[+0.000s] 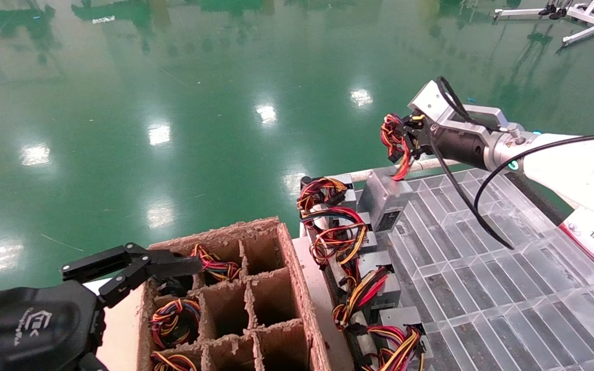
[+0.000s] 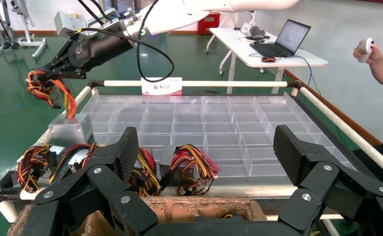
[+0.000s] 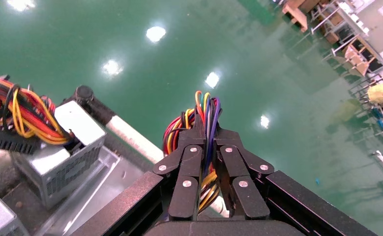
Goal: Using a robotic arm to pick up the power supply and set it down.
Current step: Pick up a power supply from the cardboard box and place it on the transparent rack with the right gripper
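my right gripper [image 1: 405, 141], at upper right, is reaching leftward, pinching the power supply [image 1: 385, 198] wire bundle [image 1: 394, 139]; my left gripper [image 1: 137, 268] is idling spread, lower left.

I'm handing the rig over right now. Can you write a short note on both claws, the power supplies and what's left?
Right claw: shut on the wire bundle of one power supply, which hangs over the far corner of the clear tray.
Left claw: open, over the cardboard box, holding nothing.
Done: grasp made. Other units lie along the tray's left edge.
Left: lower this unit onto the tray and release it.
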`<state>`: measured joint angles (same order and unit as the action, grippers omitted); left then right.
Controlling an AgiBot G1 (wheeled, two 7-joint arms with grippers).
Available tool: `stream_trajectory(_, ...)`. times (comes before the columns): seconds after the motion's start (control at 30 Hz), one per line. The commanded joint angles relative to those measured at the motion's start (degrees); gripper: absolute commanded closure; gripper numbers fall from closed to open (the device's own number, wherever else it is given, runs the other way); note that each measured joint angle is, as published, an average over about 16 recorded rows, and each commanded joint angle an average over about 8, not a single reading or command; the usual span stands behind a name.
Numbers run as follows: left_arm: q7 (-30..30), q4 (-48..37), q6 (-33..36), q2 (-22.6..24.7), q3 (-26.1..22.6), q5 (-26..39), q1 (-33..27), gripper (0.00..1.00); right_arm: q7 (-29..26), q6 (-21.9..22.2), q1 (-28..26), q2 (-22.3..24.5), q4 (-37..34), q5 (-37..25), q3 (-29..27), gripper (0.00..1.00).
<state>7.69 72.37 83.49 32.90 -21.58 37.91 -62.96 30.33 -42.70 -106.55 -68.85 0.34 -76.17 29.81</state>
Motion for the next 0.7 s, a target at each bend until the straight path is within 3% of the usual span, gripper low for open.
stream_trajectory(0.03,0.0,0.0,0.0,0.0,0.0,0.0,0.0,0.0,0.2,0.05,-0.12,0.02,-0.02,-0.14,0.09,1.0)
stream_trajectory(0.23,0.0,0.0,0.0,0.0,0.0,0.0,0.0,0.0,0.17,-0.38,0.08,-0.81,-0.26,-0.44,0.31,1.0)
stream_trajectory(0.3,0.0,0.0,0.0,0.0,0.0,0.0,0.0,0.0,0.22,-0.42,0.32,-1.14,-0.33,-0.59,0.41,0.95)
stream_trajectory(0.37,0.0,0.0,0.0,0.0,-0.01,0.0,0.0,0.0,0.35,-0.36,0.62,-1.42,-0.39,-0.76,0.53,0.83)
stream_trajectory(0.57,0.0,-0.01,-0.01,0.0,0.0,-0.01,0.01,0.0,0.77,0.01,1.27,-1.88,-0.45,-1.14,0.78,0.14)
stream_trajectory(0.63,-0.01,-0.01,-0.01,0.0,0.0,-0.01,0.01,0.0,0.82,0.07,1.34,-1.93,-0.45,-1.18,0.79,0.02)
stream_trajectory(0.7,-0.01,-0.02,-0.02,-0.01,0.0,-0.01,0.01,0.0,0.87,0.14,1.41,-1.98,-0.45,-1.22,0.81,0.0)
